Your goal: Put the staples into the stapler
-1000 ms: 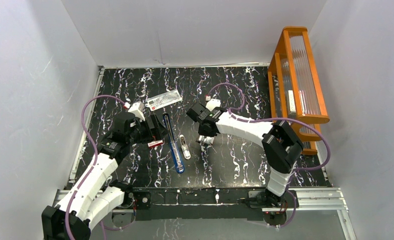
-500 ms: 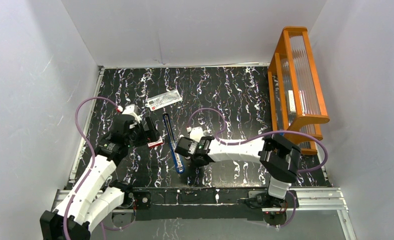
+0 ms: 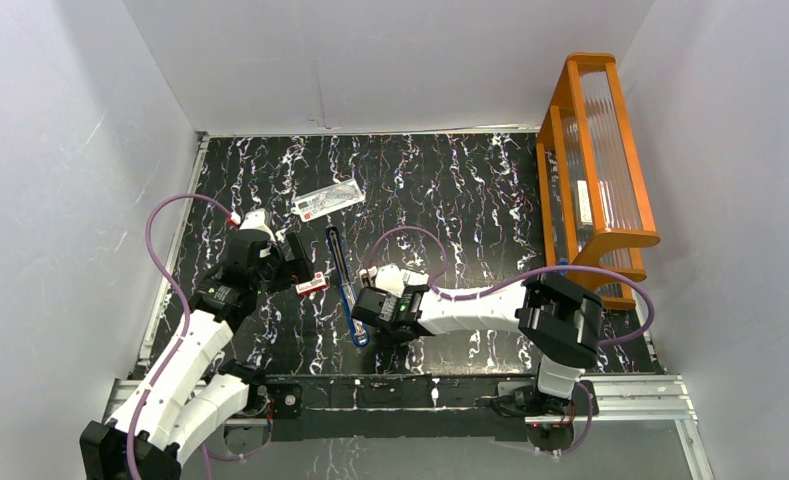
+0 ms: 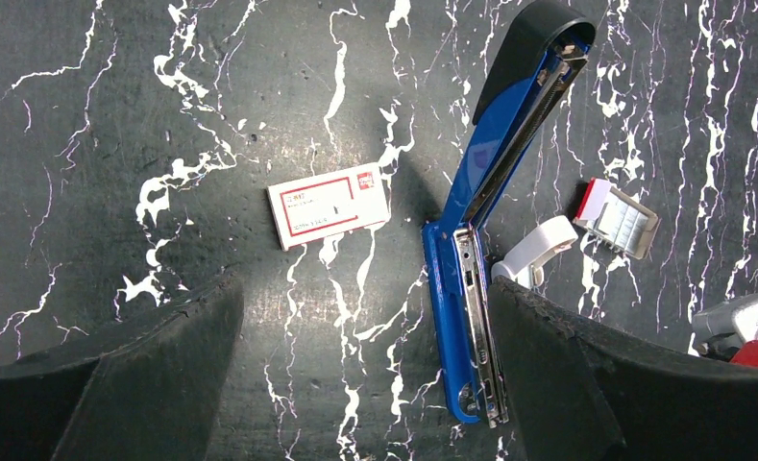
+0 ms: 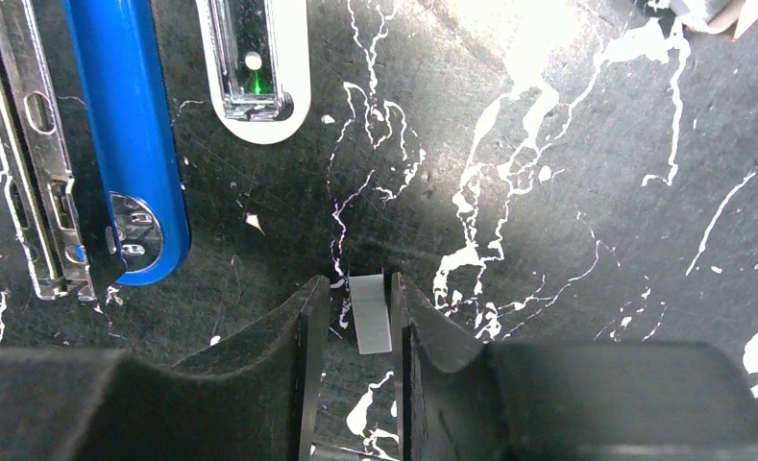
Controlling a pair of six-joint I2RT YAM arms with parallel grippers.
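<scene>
The blue stapler lies opened out flat, with its silver rail beside the blue base. A white-and-silver pusher piece lies to its right. My right gripper is low by the stapler's near end. It is partly open around a short silvery strip of staples, which sits against the right finger. The red-and-white sleeve lies left of the stapler, and the tray with staples lies to its right. My left gripper is wide open and empty, above the table beside the stapler.
A flat clear packet with a white-and-red label lies at the back. An orange rack stands along the right edge. White walls close in the black marbled table on three sides.
My right arm has swung from the table's middle down-left to the stapler's near end. My left gripper has drawn back left.
</scene>
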